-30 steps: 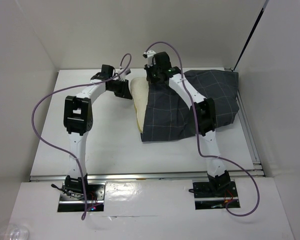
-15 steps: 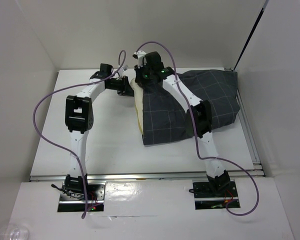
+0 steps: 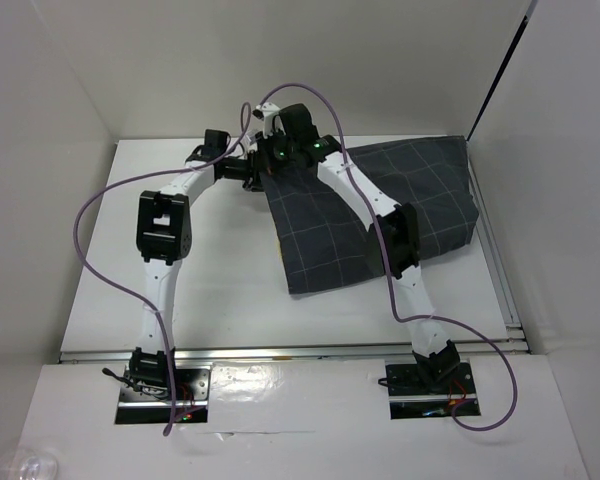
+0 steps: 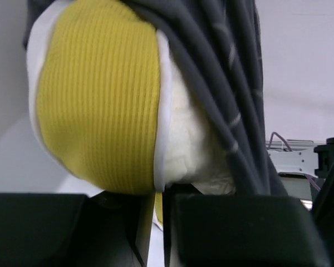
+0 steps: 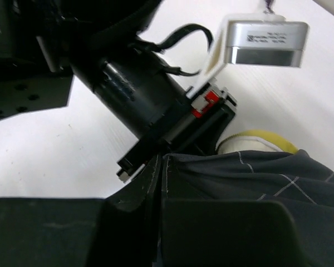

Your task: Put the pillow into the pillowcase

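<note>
The charcoal checked pillowcase [image 3: 370,215] lies across the table's right half and covers nearly all of the pillow in the top view. In the left wrist view the pillow [image 4: 100,100] bulges out white with its yellow band, the case's edge [image 4: 228,83] gathered around it. My left gripper [image 4: 157,222] is shut on the pillow's edge at the case's left end [image 3: 252,172]. My right gripper [image 5: 160,183] [image 3: 278,158] is shut on the pillowcase hem [image 5: 172,167], right beside the left gripper. A bit of pillow [image 5: 256,139] shows past the hem.
White walls enclose the table [image 3: 180,280] at the back and sides. Purple cables [image 3: 100,230] loop over both arms. The left gripper's body [image 5: 139,94] fills the right wrist view close ahead. A rail [image 3: 500,270] runs along the table's right edge.
My right gripper has pulled the pillowcase hem leftward over the pillow, up to my left gripper. The white pillow end seen earlier is now covered in the top view.
</note>
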Tool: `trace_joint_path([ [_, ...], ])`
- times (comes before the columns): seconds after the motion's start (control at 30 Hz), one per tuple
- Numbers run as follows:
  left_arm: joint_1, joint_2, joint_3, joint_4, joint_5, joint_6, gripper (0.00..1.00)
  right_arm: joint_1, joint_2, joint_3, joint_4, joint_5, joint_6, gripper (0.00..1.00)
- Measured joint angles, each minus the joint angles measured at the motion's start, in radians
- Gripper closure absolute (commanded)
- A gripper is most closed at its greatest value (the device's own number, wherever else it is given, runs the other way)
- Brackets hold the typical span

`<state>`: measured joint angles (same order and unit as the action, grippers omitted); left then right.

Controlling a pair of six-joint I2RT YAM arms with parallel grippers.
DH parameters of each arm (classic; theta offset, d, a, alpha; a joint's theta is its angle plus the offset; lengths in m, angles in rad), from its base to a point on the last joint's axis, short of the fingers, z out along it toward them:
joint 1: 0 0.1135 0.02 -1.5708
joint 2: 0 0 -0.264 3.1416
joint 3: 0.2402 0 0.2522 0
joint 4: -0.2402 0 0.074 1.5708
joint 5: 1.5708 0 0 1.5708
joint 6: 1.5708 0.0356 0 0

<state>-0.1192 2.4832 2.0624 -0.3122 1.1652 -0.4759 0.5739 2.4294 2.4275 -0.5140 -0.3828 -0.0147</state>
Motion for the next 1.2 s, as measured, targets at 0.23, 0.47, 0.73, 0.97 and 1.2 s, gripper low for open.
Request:
trace_joint_path([
  [0.23,-0.039,0.011,-0.01,0.087,0.047,-0.108,0.74,-0.003,0.002,0.007,-0.001,-0.05,0.03,1.0],
  [0.47,-0.076,0.014,-0.078,0.201,0.1,-0.237,0.44,0.006,0.011,0.007,0.029,-0.072,0.048,1.0],
  [0.73,-0.026,-0.15,-0.368,0.117,-0.126,-0.133,0.43,-0.006,0.01,-0.011,0.074,-0.044,0.051,1.0],
  [0.97,0.162,-0.523,-0.617,0.097,-0.43,-0.079,0.41,-0.056,0.001,-0.032,0.163,-0.01,0.03,1.0],
  [1.2,0.179,-0.718,-0.638,-0.018,-0.428,0.138,0.45,-0.085,0.001,-0.032,0.266,0.076,0.002,1.0],
])
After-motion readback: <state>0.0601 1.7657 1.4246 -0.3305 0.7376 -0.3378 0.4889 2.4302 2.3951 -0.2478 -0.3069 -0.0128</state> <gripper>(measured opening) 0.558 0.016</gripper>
